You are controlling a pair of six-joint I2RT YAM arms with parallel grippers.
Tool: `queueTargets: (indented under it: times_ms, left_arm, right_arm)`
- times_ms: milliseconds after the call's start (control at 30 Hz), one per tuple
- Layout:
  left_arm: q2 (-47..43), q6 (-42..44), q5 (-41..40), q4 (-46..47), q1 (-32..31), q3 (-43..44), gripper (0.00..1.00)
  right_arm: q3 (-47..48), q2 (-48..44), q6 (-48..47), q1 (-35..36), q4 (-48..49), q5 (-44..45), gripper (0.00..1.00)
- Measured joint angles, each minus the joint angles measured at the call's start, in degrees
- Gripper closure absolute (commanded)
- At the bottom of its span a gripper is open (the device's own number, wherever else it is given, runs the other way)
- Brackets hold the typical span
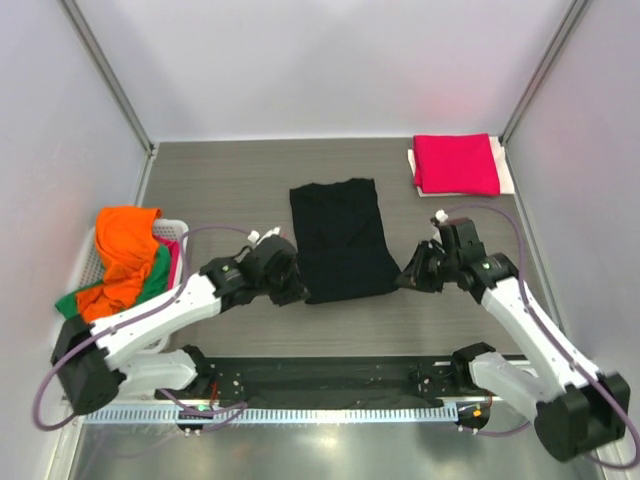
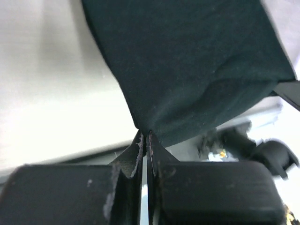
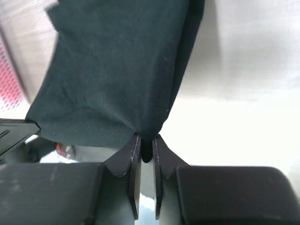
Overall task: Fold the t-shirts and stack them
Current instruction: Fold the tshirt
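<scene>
A black t-shirt lies folded into a long strip in the middle of the table. My left gripper is shut on its near left corner, and the cloth runs away from the pinched tips. My right gripper is shut on the near right corner, with a fold of black cloth squeezed between its fingers. A folded crimson-pink t-shirt rests at the back right. Orange and green t-shirts are heaped at the left.
The heap sits in a white mesh basket at the table's left edge. A white sheet lies under the crimson-pink shirt. Walls close the table off at the back and at both sides.
</scene>
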Motion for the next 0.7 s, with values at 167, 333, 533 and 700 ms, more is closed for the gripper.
queueTargets:
  times_ms: [167, 333, 533, 700]
  left_arm:
    - [-9.2, -5.8, -2.4, -7.6, -5.6, 0.3, 1.0]
    - [-10.1, -7.4, -5.5, -12.3, -6.0, 5.2, 1.0]
    - [-3.2, -4.2, -8.0, -15.1, -2.0, 15.1, 1.0]
    - [3.5, -0.1, -5.7, -14.6, 5.7, 19.5, 1.0]
  right_arm:
    - [1.1, -10.8, 2.5, 0.6, -11.2, -1.0, 0.99]
    - [9.3, -9.9, 2.8, 0.9, -18.1, 0.7, 0.99]
    - [20.7, 0.7, 1.1, 1.0, -19.2, 5.9, 0.99]
    - [27.6, 12.0, -0.8, 1.2, -17.9, 8.6, 0.99]
